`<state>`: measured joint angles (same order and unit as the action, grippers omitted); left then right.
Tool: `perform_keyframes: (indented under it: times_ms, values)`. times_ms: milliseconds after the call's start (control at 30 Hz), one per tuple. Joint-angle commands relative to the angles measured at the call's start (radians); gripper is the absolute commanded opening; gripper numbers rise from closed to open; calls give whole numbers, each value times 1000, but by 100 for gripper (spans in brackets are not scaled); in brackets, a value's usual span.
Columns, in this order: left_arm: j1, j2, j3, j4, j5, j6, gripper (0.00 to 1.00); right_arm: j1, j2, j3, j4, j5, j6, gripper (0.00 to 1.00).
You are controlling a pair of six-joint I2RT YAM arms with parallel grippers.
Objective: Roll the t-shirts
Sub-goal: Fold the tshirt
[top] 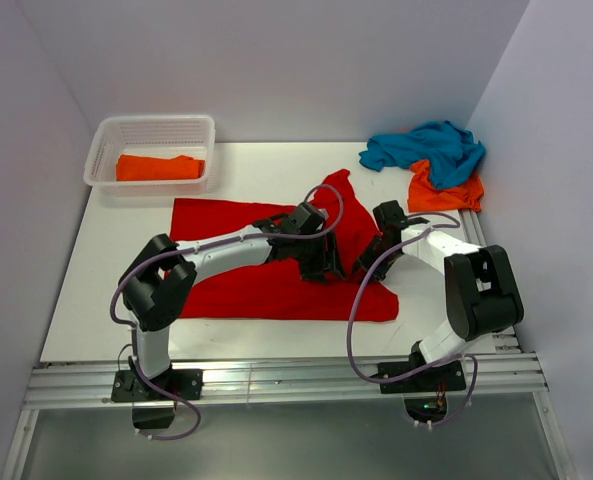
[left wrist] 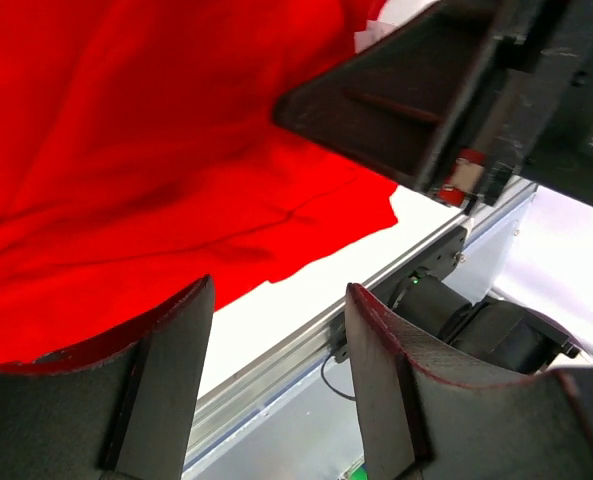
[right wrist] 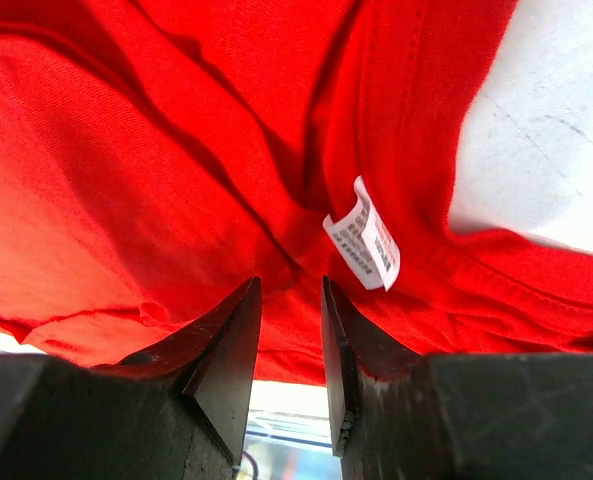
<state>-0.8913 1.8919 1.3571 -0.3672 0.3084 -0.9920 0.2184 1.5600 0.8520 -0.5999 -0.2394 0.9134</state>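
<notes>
White table (top: 276,165), boxed in by pale lilac walls, carries all the shirts. The red shirt (top: 266,285) lies spread across the middle, reaching toward the near edge, with one part of it running up toward the far edge. It is creased and rumpled rather than flat. In the right wrist view its neck band shows, with a small white label (right wrist: 364,235) sewn inside.

Both arms reach in over the right half of the red shirt. The left gripper (top: 326,262) is over the cloth; in its wrist view the jaws stand well apart with nothing between them, and the shirt's hem and a bare strip of table lie beyond. The right gripper (top: 368,262) is just beside it, at the shirt's right edge. Its jaws sit close together with a thin slit between, the tips right at the cloth below the label; whether they pinch any cloth I cannot tell.

Near the far right corner the teal shirt (top: 426,148) lies bunched, partly on top of an orange shirt (top: 444,192). At the far left corner stands a basket (top: 101,150) with the folded orange shirt (top: 159,167) inside. A metal rail (top: 276,380) runs along the near edge.
</notes>
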Motion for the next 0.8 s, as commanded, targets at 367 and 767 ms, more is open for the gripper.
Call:
perform_keyframes:
  times_ms: [367,767]
  values:
    - [-37,18,-16,54,21,-7,57,19,29,8,42,-24,36,7]
    - [-37,-36,-3,2,-23,23,57,21,63,140,11,-20,22,0]
